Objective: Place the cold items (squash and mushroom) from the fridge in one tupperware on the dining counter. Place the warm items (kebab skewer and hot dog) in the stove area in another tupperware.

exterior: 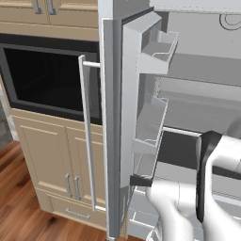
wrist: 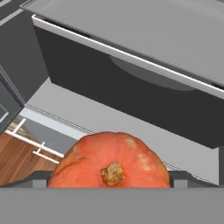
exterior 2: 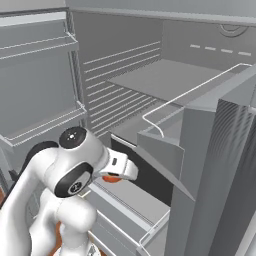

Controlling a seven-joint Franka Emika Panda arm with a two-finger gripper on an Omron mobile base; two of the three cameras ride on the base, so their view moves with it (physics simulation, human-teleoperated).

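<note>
The open fridge door point(exterior: 113, 122) stands on the left, its door bins point(exterior: 153, 117) jutting toward the arm and narrowing the way in on that side. Deep inside, the upper shelf point(exterior 2: 165, 80) lies bare, with free room above it. Lower down, the orange squash point(wrist: 111, 162) is held right before the tool point(wrist: 111, 186), between its wide-set fingertips, and a dark drawer front point(wrist: 131, 92) closes the far side.

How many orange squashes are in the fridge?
1. The squash is held in front of a low fridge shelf, right between the gripper's fingertips, stem facing the hand camera. Another could hide behind the arm or deeper inside.
</note>
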